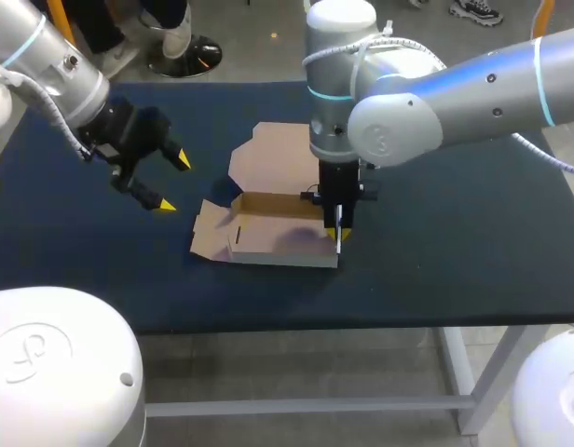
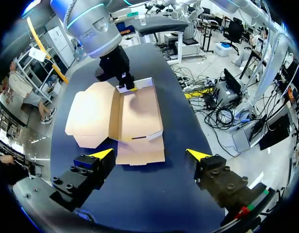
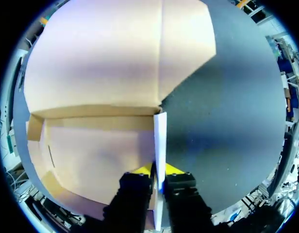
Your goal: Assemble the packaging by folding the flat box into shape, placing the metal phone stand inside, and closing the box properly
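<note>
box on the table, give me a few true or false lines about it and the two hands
1. The right hand is shut on the right side wall of the box. True.
2. The left hand grips the lid. False: it is open, off to the box's left, touching nothing.
3. The lid is folded shut. False: it lies open behind the box.
4. The left flap lies flat on the table. True.

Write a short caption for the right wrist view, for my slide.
Right gripper shut on the side wall of the half-folded cardboard box, lid open, on the dark table.
</note>
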Robot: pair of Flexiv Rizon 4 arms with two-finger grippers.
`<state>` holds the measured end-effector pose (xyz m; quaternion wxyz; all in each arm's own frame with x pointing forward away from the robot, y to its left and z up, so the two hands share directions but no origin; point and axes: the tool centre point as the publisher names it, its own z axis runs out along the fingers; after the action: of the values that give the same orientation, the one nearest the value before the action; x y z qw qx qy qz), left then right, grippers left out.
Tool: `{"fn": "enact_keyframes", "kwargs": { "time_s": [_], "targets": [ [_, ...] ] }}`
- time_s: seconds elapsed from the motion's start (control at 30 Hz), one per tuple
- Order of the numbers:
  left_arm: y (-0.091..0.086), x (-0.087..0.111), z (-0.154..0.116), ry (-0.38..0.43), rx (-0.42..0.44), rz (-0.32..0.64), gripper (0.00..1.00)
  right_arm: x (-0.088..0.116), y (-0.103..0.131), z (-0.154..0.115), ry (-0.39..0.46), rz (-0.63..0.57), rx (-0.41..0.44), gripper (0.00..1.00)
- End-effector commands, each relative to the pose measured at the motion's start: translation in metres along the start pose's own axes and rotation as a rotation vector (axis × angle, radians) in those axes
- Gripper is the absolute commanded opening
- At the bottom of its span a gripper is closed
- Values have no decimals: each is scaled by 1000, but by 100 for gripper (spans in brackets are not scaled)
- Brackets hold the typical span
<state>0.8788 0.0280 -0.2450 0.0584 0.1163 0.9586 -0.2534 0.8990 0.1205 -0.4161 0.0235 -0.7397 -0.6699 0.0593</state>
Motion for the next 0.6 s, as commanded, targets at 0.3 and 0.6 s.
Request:
{"fn": "enact_keyframes", "kwargs": {
  "time_s": [0.3,0.6],
  "targets": [
    [-1,1,-1,1,-4,-1,100,-4,-5,1,37,-8,-37,18],
    [-1,1,-1,1,-4,-1,100,-2,-4,2,58,-35,-18,15]
  ]
}}
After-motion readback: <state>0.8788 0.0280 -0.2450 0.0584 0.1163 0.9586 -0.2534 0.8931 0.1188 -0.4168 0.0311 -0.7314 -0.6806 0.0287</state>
